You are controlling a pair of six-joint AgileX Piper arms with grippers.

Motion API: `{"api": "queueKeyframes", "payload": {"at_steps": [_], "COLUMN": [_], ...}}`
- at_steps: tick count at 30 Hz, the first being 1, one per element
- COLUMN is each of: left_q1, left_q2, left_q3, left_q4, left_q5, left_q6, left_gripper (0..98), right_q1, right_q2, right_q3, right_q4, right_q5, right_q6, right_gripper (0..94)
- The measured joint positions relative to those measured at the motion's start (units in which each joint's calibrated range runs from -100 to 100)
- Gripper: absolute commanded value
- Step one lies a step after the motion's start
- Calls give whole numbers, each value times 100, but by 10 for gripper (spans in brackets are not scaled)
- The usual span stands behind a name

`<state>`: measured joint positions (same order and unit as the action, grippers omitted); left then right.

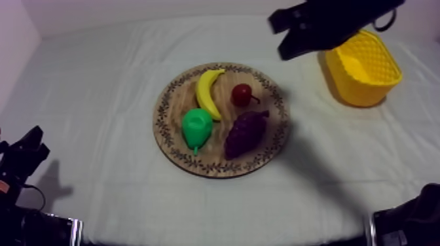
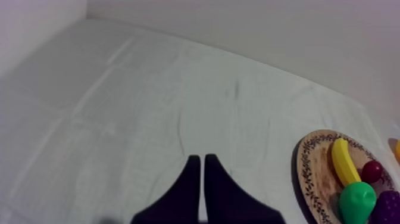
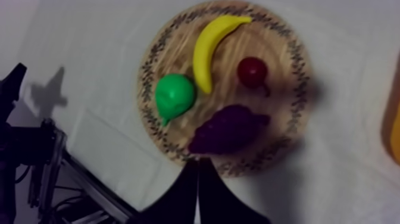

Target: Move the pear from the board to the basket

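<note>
The green pear [image 1: 196,127] lies on the near left part of the round wooden board [image 1: 171,105], beside the banana [image 1: 209,91]. In the right wrist view the pear [image 3: 174,95] rests on the board [image 3: 172,53], well ahead of my right gripper [image 3: 197,162], whose fingers lie together in a narrow wedge, shut on nothing. That gripper [image 1: 280,38] hangs high over the cloth between board and yellow basket [image 1: 363,69]. My left gripper [image 2: 199,159] is shut too and rests low at the table's left side [image 1: 26,154], far from the pear [image 2: 357,202].
On the board there are also a small red fruit [image 1: 241,95] and a bunch of purple grapes [image 1: 246,133], the grapes just right of the pear. The basket holds nothing. The right arm's shadow darkens the cloth right of the board.
</note>
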<state>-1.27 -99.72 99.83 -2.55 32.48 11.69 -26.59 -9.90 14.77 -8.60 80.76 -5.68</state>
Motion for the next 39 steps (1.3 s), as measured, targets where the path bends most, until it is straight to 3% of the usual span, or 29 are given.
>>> {"api": "queueKeyframes", "payload": {"at_steps": [9,11,15,22,25,30,39], "left_q1": [0,0,0,0,0,0,0], "left_q2": [0,0,0,0,0,0,0], "left_q3": [0,0,0,0,0,0,0], "left_q4": [0,0,0,0,0,0,0], "left_q5": [0,0,0,0,0,0,0], "left_q6": [0,0,0,0,0,0,0], "left_gripper": [1,1,1,1,1,1,1], "right_q1": [-401,-436,-515,-550,-503,-494,-524], "right_q2": [1240,1553,2059,2640,2877,3405,4363], "right_q3": [-790,-966,-1239,-1416,-1540,-1900,-2607], "right_q4": [-164,-158,-158,-285,-414,-584,-669], "right_q5": [213,217,206,202,253,442,630], "right_q6": [-411,-431,-434,-479,-437,-427,-481], "right_gripper": [19,65,234,722,848,906,919]}}
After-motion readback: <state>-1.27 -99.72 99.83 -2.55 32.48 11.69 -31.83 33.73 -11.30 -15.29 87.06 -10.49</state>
